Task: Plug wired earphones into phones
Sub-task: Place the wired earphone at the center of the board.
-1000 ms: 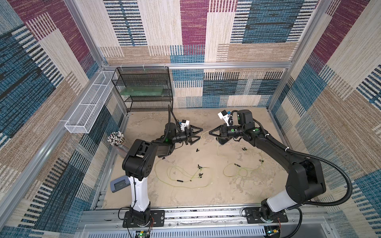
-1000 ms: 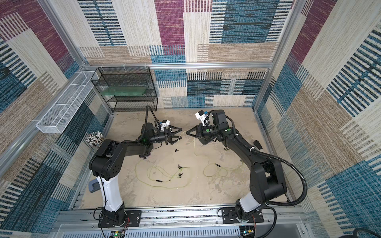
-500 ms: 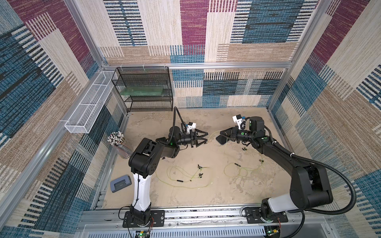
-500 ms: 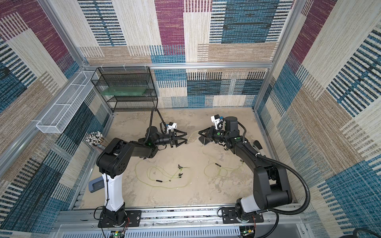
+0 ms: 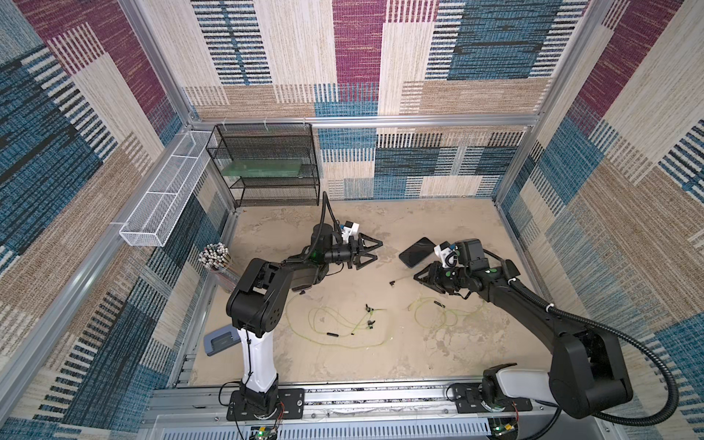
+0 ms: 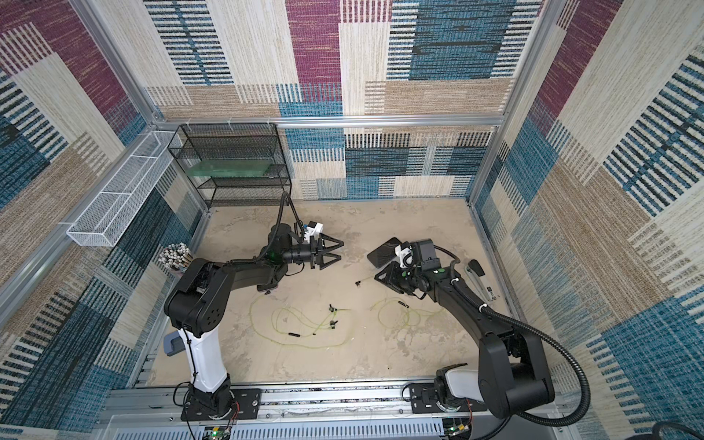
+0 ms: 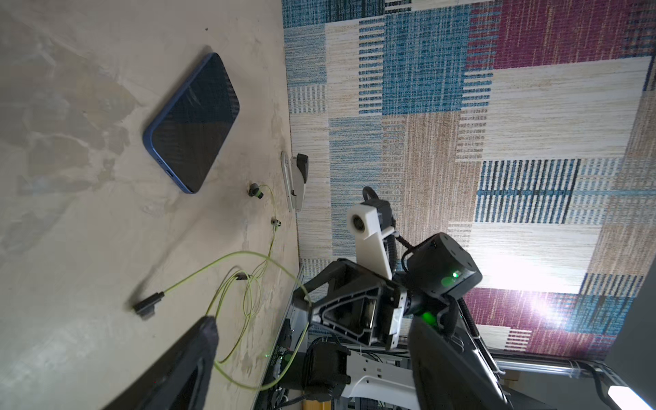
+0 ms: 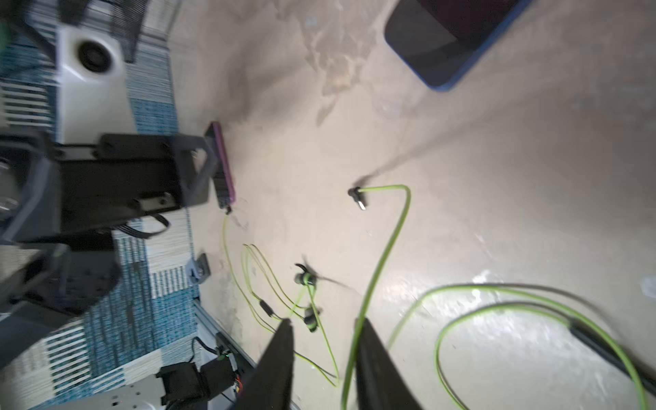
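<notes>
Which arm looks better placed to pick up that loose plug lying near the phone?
The right one. The right hand is open beside the plug, with the yellow-green cable running between its fingers, close to the phone. The left hand sits away from that cable.

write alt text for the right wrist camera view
The right claw, jaws apart, hangs over a beige table, with a yellow-green earphone cable running between them to a black plug that lies loose. Beyond the plug lies a dark phone with a blue edge, partly out of frame; a second set of earphones lies beside the cable.
</notes>
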You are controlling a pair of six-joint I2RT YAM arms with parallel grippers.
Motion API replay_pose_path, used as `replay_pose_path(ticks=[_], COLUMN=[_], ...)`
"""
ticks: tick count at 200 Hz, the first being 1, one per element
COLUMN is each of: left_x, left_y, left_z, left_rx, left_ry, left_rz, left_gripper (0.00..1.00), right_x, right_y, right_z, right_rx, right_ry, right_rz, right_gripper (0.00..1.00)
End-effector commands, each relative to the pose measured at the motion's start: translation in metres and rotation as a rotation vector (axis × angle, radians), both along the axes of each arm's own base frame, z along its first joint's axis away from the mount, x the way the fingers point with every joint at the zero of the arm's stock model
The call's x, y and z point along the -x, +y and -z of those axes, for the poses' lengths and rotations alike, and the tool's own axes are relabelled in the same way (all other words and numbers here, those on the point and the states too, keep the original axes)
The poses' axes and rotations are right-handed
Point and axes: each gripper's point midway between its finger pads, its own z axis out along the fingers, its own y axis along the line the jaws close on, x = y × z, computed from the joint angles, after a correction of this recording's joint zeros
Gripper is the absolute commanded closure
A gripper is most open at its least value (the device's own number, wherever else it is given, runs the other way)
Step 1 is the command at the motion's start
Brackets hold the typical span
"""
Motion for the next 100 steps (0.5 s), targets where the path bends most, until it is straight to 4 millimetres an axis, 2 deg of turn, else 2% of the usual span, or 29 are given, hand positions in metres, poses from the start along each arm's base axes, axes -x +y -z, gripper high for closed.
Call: replay_pose_path(ticks=[1,16,36,53,76,100], left_x=[-0.001,-0.001,0.003,0.01,0.021,0.027], left_y=[0.012,0.021,0.031,0.038,0.047,0.056], left_z=[0.014,0.018,0.023,0.021,0.019,0.018], left_rx=[-0.061,-0.091,-0.149,-0.187,-0.23,-0.238], left_ry=[0.006,0.007,0.012,0.002,-0.013,-0.017], left_rz=[0.011,-0.001,-0.006,-0.001,0.0,-0.005], left_gripper=[0.16,0.16,0.16,0.16,0.16,0.16], right_x=[0.009,0.002,-0.015,-0.032,-0.051,-0.063], right_y=[-0.027,-0.036,-0.04,-0.034,-0.011,0.024], right_z=[0.009,-0.007,-0.031,-0.04,-0.033,-0.001], right_rx=[0.245,0.356,0.453,0.499,0.59,0.715], right_ry=[0.038,0.007,-0.072,-0.122,-0.145,-0.173], right_rz=[0.042,0.029,-0.006,-0.067,-0.248,-0.554], right_gripper=[0.37,0.28,0.27,0.28,0.35,0.45])
